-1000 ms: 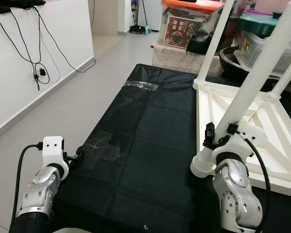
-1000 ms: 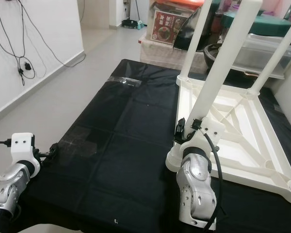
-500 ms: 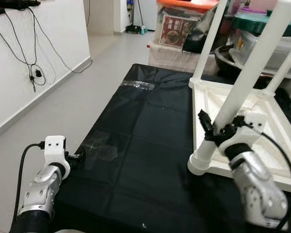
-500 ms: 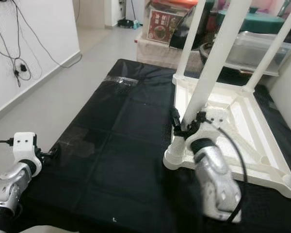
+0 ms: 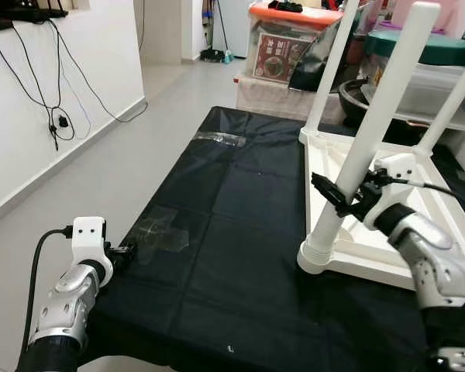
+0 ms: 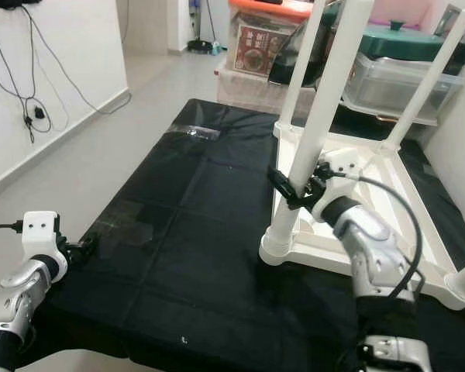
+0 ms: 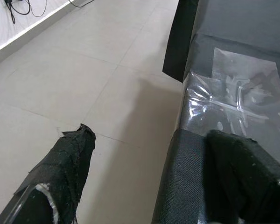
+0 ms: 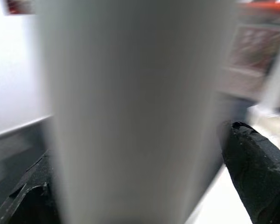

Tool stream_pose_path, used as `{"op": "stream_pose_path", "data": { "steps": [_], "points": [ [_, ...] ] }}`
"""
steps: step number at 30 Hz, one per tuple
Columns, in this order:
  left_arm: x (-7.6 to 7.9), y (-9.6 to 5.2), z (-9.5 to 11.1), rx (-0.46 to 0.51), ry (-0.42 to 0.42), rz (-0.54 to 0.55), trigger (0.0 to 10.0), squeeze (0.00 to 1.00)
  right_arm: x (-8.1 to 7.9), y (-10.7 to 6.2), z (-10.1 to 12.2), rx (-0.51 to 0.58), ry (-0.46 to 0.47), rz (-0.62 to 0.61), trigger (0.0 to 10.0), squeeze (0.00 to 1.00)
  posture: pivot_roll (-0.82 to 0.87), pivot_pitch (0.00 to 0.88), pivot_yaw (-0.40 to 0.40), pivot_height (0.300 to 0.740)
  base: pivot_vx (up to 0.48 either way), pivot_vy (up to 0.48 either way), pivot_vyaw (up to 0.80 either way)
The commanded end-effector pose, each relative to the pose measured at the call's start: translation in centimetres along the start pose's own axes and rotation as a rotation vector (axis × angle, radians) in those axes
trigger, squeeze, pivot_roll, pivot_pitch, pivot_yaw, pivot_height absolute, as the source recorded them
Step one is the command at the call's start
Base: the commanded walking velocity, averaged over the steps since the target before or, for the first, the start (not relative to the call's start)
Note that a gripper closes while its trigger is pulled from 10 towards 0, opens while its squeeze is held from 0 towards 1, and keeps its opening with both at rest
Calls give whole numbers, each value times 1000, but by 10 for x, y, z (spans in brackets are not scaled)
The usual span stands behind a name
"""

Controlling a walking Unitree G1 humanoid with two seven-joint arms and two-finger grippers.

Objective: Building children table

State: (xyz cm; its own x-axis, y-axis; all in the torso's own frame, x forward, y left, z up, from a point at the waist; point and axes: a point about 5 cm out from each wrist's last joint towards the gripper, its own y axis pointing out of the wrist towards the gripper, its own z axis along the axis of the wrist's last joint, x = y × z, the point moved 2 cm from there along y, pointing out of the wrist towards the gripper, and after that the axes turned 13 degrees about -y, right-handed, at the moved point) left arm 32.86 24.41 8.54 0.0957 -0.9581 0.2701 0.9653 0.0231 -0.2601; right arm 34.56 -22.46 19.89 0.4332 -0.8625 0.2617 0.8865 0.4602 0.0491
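Observation:
A white children's table (image 5: 387, 260) lies upside down on the black cloth (image 5: 240, 225), with its legs pointing up. My right gripper (image 5: 337, 198) is shut around the near left leg (image 5: 372, 132), about a third of the way up from the frame. In the right wrist view the leg (image 8: 135, 112) sits between the two black fingers (image 8: 256, 177). My left gripper (image 5: 125, 251) rests open at the cloth's left edge. One of its fingers (image 7: 60, 177) hangs over the floor and the other lies on the cloth beside a patch of clear tape (image 7: 242, 93).
Storage boxes (image 5: 283, 46) and a teal-lidded pot (image 5: 418, 43) stand behind the table. A white wall with hanging cables (image 5: 58, 116) runs along the left, with open grey floor (image 5: 101, 163) between it and the cloth. Another strip of tape (image 5: 221, 138) lies at the far end.
My right arm has risen and swung out to the right while its gripper stayed on the near left leg. The head camera shifted a little. The left arm has not moved.

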Motion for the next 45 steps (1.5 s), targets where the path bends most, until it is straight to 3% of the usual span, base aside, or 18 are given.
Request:
{"op": "stream_pose_path", "data": {
  "steps": [1, 3, 4, 5, 7, 8, 9, 10, 15, 16, 19, 20, 32, 37, 39, 41, 44, 45],
  "points": [
    [-2, -1, -5, -15, 15, 5, 10000, 0, -1, 1, -3, -3, 4, 50, 10000, 804, 141, 0, -122, 740, 0, 0, 0],
    [-3, -2, -4, -15, 18, 4, 10000, 0, -4, 2, -6, -2, 6, 134, 10000, 733, 147, 0, -124, 740, 0, 0, 0],
    [-3, -2, -4, -15, 19, 4, 10000, 0, -4, 2, -7, -1, 6, 161, 7529, 627, 147, 0, -124, 740, 0, 0, 0],
    [-2, -2, -5, -15, 20, 2, 10000, 0, -5, 2, -8, 1, 6, 182, 4824, 612, 147, 0, -124, 740, 0, 0, 0],
    [-2, -2, -5, -16, 21, 0, 10000, 0, -4, 2, -10, 5, 5, 198, 4824, 612, 147, 0, -124, 740, 0, 0, 0],
    [-1, -1, -5, -16, 22, -2, 10000, 0, -3, 3, -12, 9, 10, 221, 3137, 612, 147, 0, -124, 740, 0, 0, 0],
    [-1, -1, -5, -16, 22, -2, 10000, 0, -3, 3, -12, 9, 10, 221, 3137, 612, 147, 0, -124, 740, 0, 0, 0],
    [-1, -1, -5, -17, 23, -4, 10000, 0, -1, 3, -12, 16, 23, 222, 0, 608, 147, 0, -124, 740, 0, 0, 0],
    [0, -1, -5, -18, 25, -7, 10000, 0, 6, 4, -13, 30, 50, 214, 0, 592, 147, 0, -124, 740, 0, 0, 0],
    [0, -1, -5, -18, 25, -8, 10000, 0, 8, 4, -14, 27, 60, 203, 0, 412, 147, 0, -123, 740, 0, 0, 0],
    [0, -1, -5, -18, 26, -8, 10000, 0, 10, 3, -15, 26, 66, 199, 0, 412, 147, 0, -123, 740, 0, 0, 0],
    [0, -1, -5, -19, 26, -8, 10000, 0, 11, 4, -17, 26, 78, 182, 0, 0, 145, 0, -122, 740, 0, 0, 0],
    [3, 0, -7, -27, 25, -18, 10000, 0, -3, 5, -32, 9, 115, 154, 0, 0, 139, 0, -115, 740, 0, 0, 0],
    [3, -1, -7, -28, 25, -19, 10000, 0, -5, 9, -37, -54, 122, 57, 0, 0, 136, 0, -116, 740, 0, 0, 0],
    [3, -1, -8, -28, 23, -17, 10000, 0, 12, 4, -60, -262, 151, -414, 0, 0, 135, 0, -121, 740, 0, 0, 0],
    [3, -2, -10, -30, 20, -12, 10000, 0, 14, -21, -76, -429, 140, -781, 0, 0, 146, 0, -128, 740, 0, 0, 0],
    [2, -3, -10, -30, 19, -10, 10000, 0, 11, -31, -78, -454, 135, -861, 0, 0, 146, 0, -128, 740, 0, 0, 0],
    [2, -3, -11, -31, 15, -7, 10000, 0, -5, -36, -77, -462, 150, -901, 0, 0, 152, 0, -128, 740, 0, 0, 0]
  ]
}}
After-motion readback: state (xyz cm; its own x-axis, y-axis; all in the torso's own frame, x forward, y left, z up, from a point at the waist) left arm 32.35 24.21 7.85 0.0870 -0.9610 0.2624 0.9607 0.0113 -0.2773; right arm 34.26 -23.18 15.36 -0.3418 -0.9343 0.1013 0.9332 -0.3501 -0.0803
